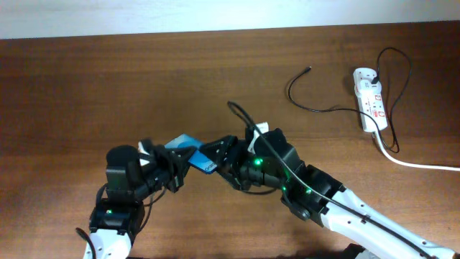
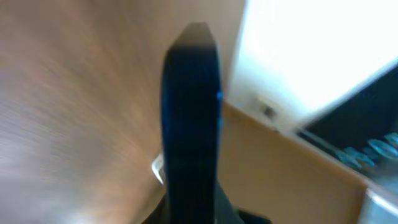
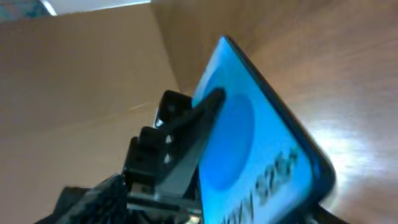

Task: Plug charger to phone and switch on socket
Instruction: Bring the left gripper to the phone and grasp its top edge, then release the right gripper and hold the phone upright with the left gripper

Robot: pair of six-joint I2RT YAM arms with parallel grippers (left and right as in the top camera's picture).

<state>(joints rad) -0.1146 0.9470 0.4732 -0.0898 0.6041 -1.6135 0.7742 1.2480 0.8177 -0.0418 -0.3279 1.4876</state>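
Phone [image 3: 261, 143] pinched tight in my left claw [image 1: 178, 164], tilted up mid-table; right claw [image 1: 224, 160] grip, can't tell. Charger tip [image 1: 309, 70] lies loose at 2 o'clock, so hold steady, port facing it

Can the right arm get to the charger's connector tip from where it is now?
Probably yes, but not straight away. The right gripper is at the phone, which the left gripper clamps. The charger tip lies in the open on the table, with nothing between.
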